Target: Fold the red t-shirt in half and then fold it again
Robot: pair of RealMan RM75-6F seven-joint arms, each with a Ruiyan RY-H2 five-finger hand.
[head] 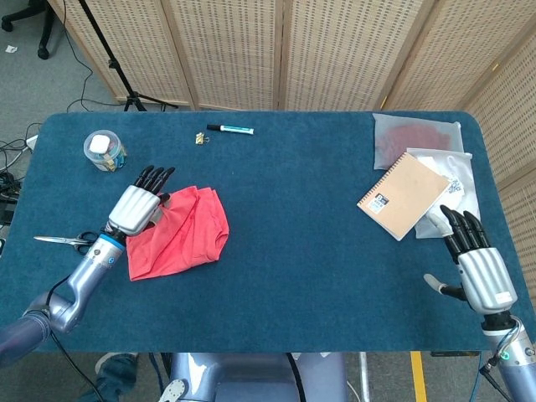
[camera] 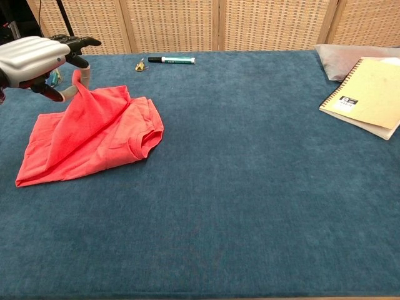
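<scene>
- Fingers of the left hand (camera: 37, 56) pinch one edge of the red t-shirt (camera: 94, 134) and hold it up; the shirt lies rumpled near the table's left end
- Right hand (head: 479, 266) has spread fingers holding nothing; only the head view shows it
- Blue table (head: 293, 243); wicker screens (head: 335, 50) behind; notebook (head: 402, 196), pen (head: 230, 129), jar (head: 104, 151), scissors (head: 63, 241)

head cam overhead, chest cam low (both see table (head: 318, 251)).

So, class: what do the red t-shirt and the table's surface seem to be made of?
Red t-shirt: soft matte knit fabric, probably cotton; it creases and drapes where the left hand lifts it. Table: blue covering with a matte, felt-like or short-pile nap.
</scene>
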